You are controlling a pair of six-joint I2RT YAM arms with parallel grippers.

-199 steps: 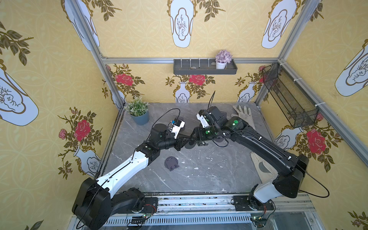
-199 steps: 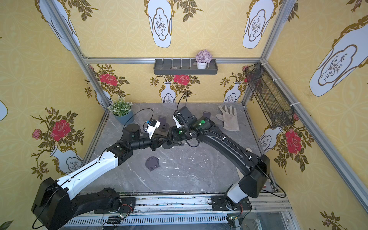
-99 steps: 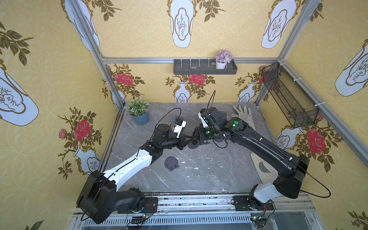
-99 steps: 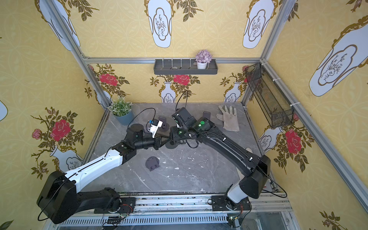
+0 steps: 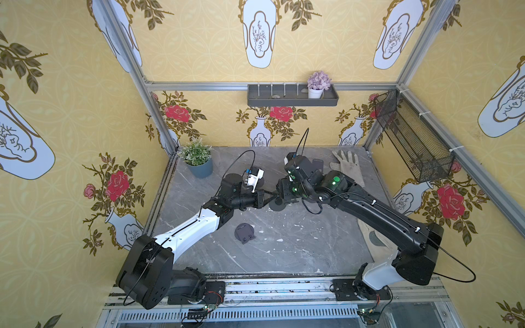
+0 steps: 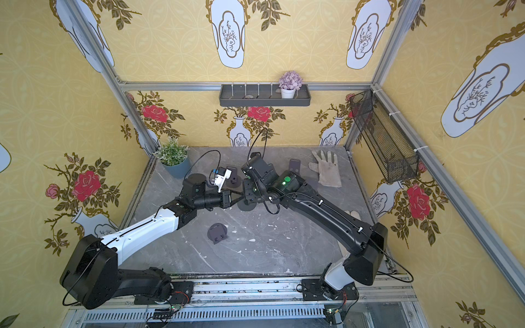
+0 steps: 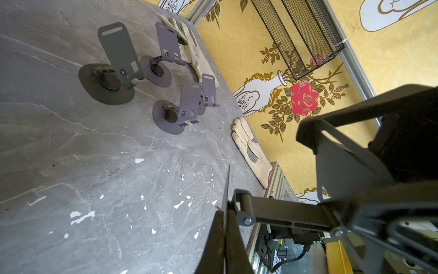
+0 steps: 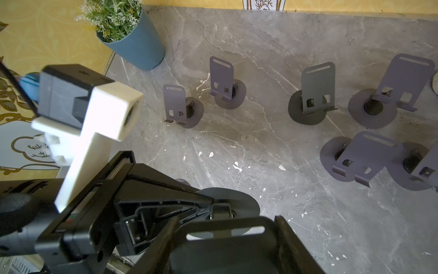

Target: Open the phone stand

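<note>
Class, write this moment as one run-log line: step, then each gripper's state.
step: opening phone stand | left gripper: shut on its base edge | right gripper: gripping its back plate

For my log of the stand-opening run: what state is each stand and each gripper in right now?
held phone stand: partly unfolded, plate angled away from its round base.
left gripper: shut on the held phone stand's base edge.
right gripper: gripping the held phone stand's plate.
front stand: folded flat, lying free.
back stands: open, plates upright.
</note>
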